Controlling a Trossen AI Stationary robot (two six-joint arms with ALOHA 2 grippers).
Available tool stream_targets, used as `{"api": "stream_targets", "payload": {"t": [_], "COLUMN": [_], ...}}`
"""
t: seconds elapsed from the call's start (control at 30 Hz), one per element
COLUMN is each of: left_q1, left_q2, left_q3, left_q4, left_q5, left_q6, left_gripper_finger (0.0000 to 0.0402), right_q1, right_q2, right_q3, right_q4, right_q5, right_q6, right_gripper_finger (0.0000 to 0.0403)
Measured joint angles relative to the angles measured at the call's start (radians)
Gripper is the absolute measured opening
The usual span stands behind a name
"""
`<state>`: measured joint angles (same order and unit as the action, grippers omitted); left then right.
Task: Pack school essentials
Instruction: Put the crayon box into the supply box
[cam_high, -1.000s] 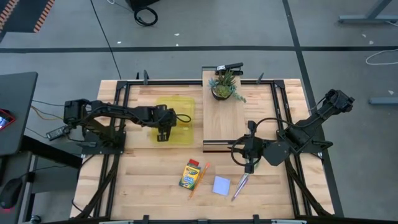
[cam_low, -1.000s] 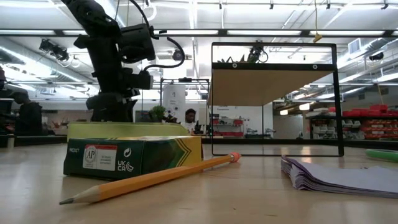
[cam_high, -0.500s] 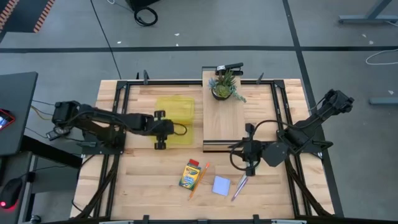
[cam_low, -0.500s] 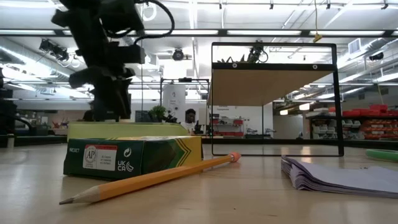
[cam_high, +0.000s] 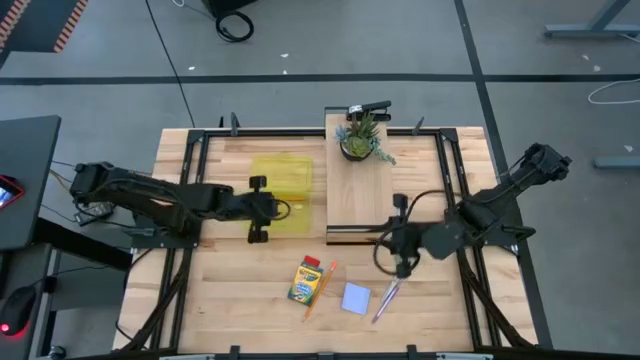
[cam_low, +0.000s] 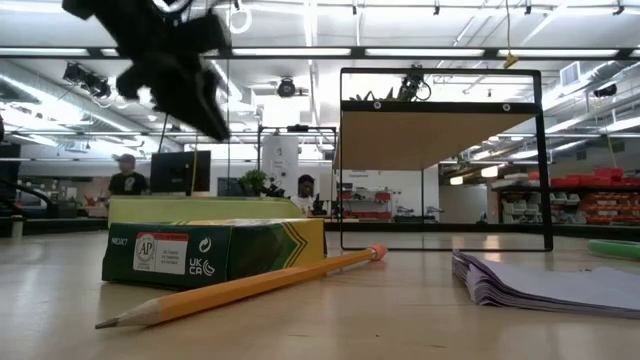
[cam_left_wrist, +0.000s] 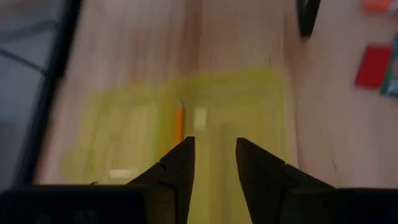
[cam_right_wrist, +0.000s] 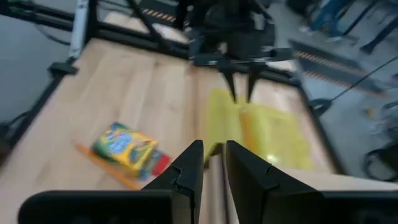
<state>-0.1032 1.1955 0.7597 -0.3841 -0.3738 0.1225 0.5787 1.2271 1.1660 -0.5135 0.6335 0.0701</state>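
Left gripper (cam_high: 258, 209) has pulled back off the yellow case (cam_high: 283, 182) to its near-left edge over the last second, fingers (cam_left_wrist: 180, 168) a narrow gap apart and empty; one orange pencil (cam_left_wrist: 179, 124) lies inside the case, so that drop looks done. Right gripper (cam_high: 402, 262) hangs just far of the green-handled scissors (cam_high: 388, 296), jaws slightly apart, holding nothing. Crayon box (cam_high: 306, 281), second pencil (cam_high: 320, 291) and sticky-note pad (cam_high: 356, 298) sit unpacked near centre.

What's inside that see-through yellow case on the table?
One orange pencil lies inside the yellow case; a pale patch beside it cannot be identified. The left gripper covers part of the case.
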Motion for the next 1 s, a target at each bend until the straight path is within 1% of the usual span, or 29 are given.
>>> {"api": "stream_targets", "payload": {"t": [0.13,0.23,0.27,0.33,0.43,0.5,0.57,0.67,0.8,1.0], "left_q1": [-0.001,-0.002,-0.004,-0.01,-0.027,-0.04,-0.053,-0.064,-0.065,-0.065], "left_q2": [-0.079,-0.125,-0.138,-0.162,-0.19,-0.197,-0.199,-0.199,-0.199,-0.219], "left_q3": [0.001,0.001,0.001,0.001,0.001,0.001,0.001,0.001,0.001,0.0], "left_q4": [0.077,0.133,0.147,0.17,0.206,0.241,0.273,0.308,0.345,0.324], "left_q5": [0.001,0.003,0.007,0.028,0.074,0.084,0.086,0.087,0.111,0.117], "left_q6": [0.056,0.013,-0.023,-0.131,-0.364,-0.506,-0.588,-0.667,-0.701,-0.71], "left_gripper_finger": [0.0111,0.0105,0.0103,0.01,0.0094,0.009,0.0084,0.0077,0.007,0.0075], "right_q1": [-0.034,-0.092,-0.123,-0.189,-0.257,-0.277,-0.278,-0.266,-0.253,-0.253], "right_q2": [-0.057,-0.098,-0.11,-0.124,-0.12,-0.101,-0.077,-0.03,0.067,0.18], "right_q3": [0.0,0.0,0.0,0.013,0.04,0.057,0.066,0.07,0.07,0.07], "right_q4": [-0.003,0.007,0.018,0.021,0.028,0.045,0.044,0.049,0.048,0.047], "right_q5": [0.012,-0.009,-0.033,-0.13,-0.262,-0.349,-0.414,-0.454,-0.497,-0.556], "right_q6": [-0.063,-0.062,-0.044,0.023,0.138,0.205,0.238,0.238,0.235,0.224], "right_gripper_finger": [0.0076,0.0076,0.0076,0.0074,0.0071,0.007,0.0071,0.0073,0.0074,0.0074]}}
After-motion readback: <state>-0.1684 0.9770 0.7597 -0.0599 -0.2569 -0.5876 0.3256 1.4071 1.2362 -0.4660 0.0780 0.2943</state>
